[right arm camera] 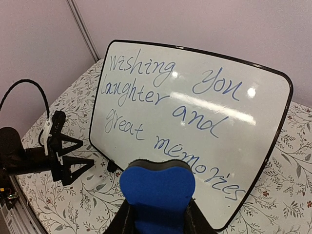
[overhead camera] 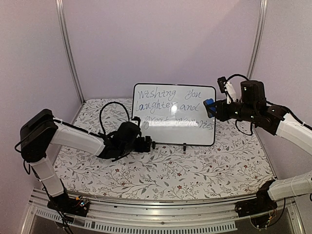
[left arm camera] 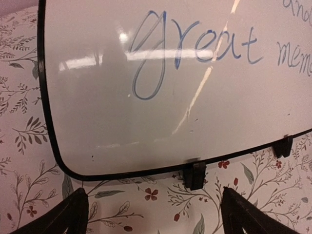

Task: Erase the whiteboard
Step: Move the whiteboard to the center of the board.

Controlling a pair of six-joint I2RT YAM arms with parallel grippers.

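Right gripper (overhead camera: 212, 106) clamped on a blue eraser (overhead camera: 209, 104), poised near the right edge of the whiteboard (overhead camera: 168, 134), which stands upright on its feet toward the back of the floral table (overhead camera: 204, 165). All three lines of blue writing are intact. The left gripper (overhead camera: 147, 144), jaws wide apart and empty, faces the board's lower left corner. Wiping looks not yet begun. Next, the eraser must meet the board flat and sweep across, likely with the left gripper bracing the board against tipping.

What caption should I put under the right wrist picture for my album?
Right gripper holding a small blue eraser block in front of the glossy white rectangular whiteboard full of blue cursive writing.
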